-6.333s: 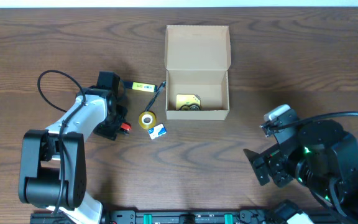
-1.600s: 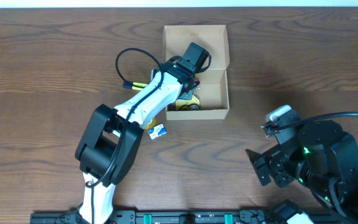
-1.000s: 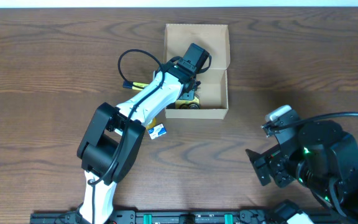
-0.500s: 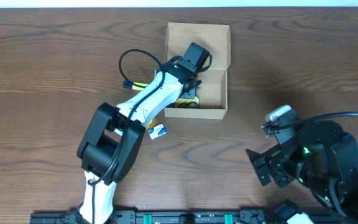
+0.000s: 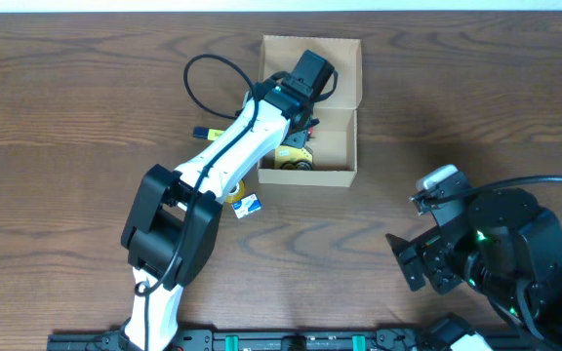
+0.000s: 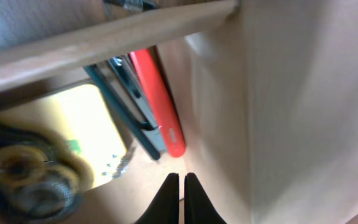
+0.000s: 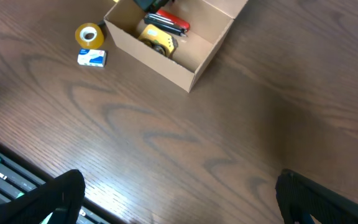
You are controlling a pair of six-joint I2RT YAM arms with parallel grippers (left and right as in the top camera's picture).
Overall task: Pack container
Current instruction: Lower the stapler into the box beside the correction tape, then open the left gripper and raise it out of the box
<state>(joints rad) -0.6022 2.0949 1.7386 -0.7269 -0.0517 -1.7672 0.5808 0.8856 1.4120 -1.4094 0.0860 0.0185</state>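
Note:
The container (image 5: 310,178) is a tan cardboard box at the table's far middle, with its flap lid open toward the back. My left gripper (image 5: 302,122) reaches down inside it, shut and holding nothing. In the left wrist view its fingertips (image 6: 182,198) meet just above the box floor, beside the inner wall (image 6: 291,93). A red tool (image 6: 160,99), a yellow item (image 6: 73,137) and dark rings (image 6: 30,180) lie in the box. My right gripper (image 5: 408,263) stands open low at the right, apart from the box (image 7: 160,53), with bare wood between its fingers (image 7: 185,205).
Left of the box, a yellow tape roll (image 7: 89,35) and a small blue-and-white pack (image 7: 92,58) lie on the wood. A yellow marker (image 5: 208,133) lies partly under my left arm. The pack (image 5: 249,205) sits near the box's front left corner.
My left gripper's jaws have closed on nothing inside the box, and its wrist has shifted slightly toward the back. The right arm has not moved.

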